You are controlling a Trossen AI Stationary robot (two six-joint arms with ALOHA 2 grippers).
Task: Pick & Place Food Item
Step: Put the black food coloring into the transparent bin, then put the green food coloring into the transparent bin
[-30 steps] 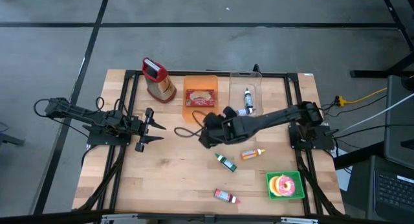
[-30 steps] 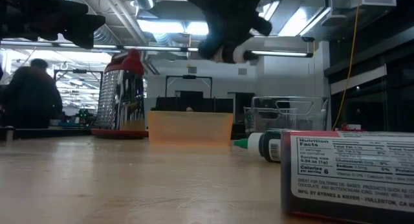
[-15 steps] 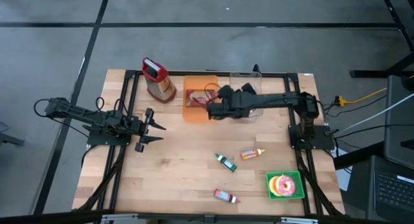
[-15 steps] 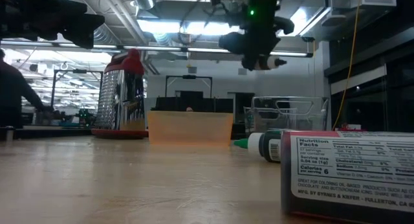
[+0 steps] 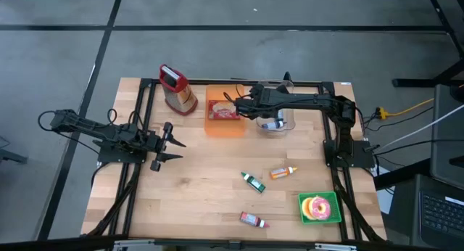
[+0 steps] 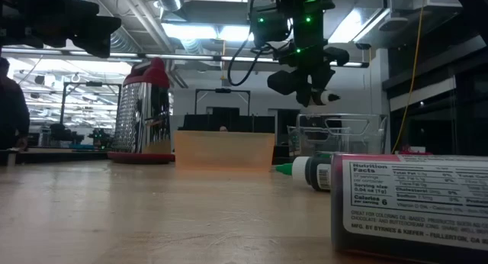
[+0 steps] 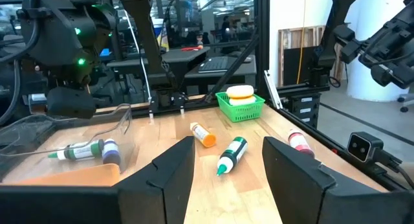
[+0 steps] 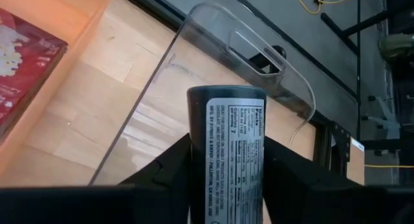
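Note:
My right gripper [image 8: 226,185] hangs above the clear bin [image 8: 213,68] at the table's far middle, shut on a dark little bottle [image 8: 226,140] with a printed label. In the high view this gripper [image 5: 265,113] is over the clear bin [image 5: 284,99], beside the orange bin [image 5: 225,128]. The low view shows the gripper [image 6: 306,79] well above the table. My left gripper [image 5: 171,143] waits open at the left, nothing between its fingers [image 7: 174,172]. My right gripper pinches the bottle by its two sides [image 8: 197,166] between both fingers. The bottle lies along the fingers, and its labelled body and flat end [image 8: 226,93] stick out ahead of them. The fingers slant down toward the far edge. The bottle hangs clear above the clear bin.
Two other bottles lie in the clear bin. A red packet [image 5: 223,108] lies in the orange bin, and a grater [image 5: 178,90] stands left of it. Three loose bottles [image 5: 253,181] [image 5: 283,172] [image 5: 254,220] and a green basket [image 5: 302,216] holding a doughnut occupy the near right.
My right arm has swung from the table's middle toward the far edge, carrying the bottle from near the orange bin's front to above the clear bin. The wrist has tipped and rolled on the way.

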